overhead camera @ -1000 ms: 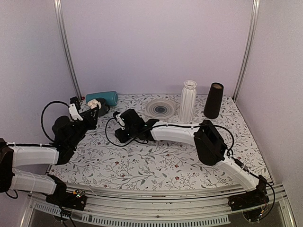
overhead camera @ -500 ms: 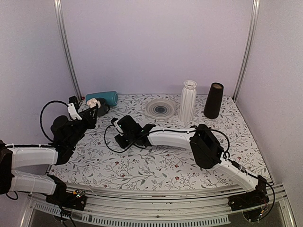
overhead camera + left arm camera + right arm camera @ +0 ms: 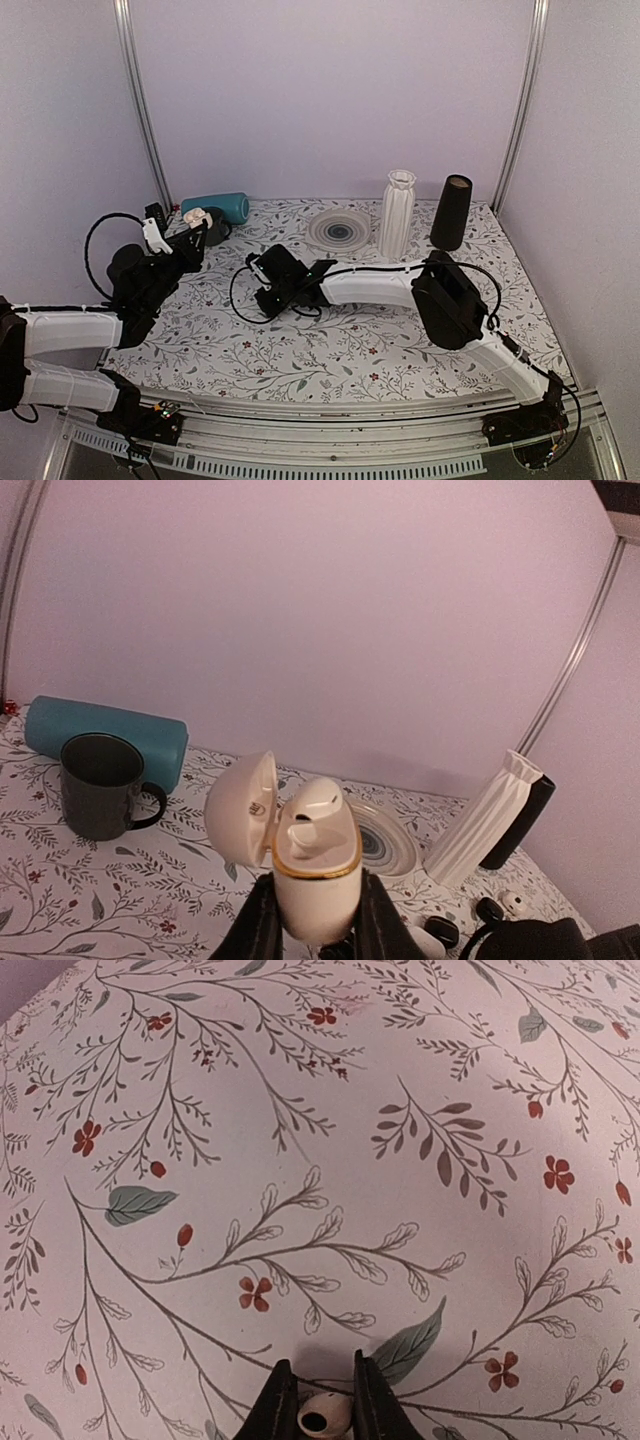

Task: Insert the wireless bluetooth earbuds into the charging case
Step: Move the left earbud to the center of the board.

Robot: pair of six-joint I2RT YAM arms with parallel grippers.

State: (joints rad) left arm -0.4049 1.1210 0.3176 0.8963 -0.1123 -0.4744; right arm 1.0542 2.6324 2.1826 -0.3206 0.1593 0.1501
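Observation:
My left gripper (image 3: 316, 920) is shut on the white charging case (image 3: 316, 865) and holds it upright above the table at the far left (image 3: 196, 217). The case's lid is flipped open to the left. One white earbud (image 3: 312, 815) sits in a well of the case. My right gripper (image 3: 322, 1400) is shut on the other white earbud (image 3: 322, 1420), just above the floral table. In the top view the right gripper (image 3: 268, 292) is right of the case and lower down.
A dark mug (image 3: 213, 230) and a teal cylinder (image 3: 222, 207) lie at the back left. A patterned plate (image 3: 338, 231), a white ribbed vase (image 3: 396, 213) and a black cone (image 3: 451, 212) stand at the back. Black pods (image 3: 440, 930) and a small white piece (image 3: 512, 901) lie near the right arm.
My right gripper has shifted a little to the right and towards the near edge, and has closed on the earbud. The left gripper and the case have stayed put.

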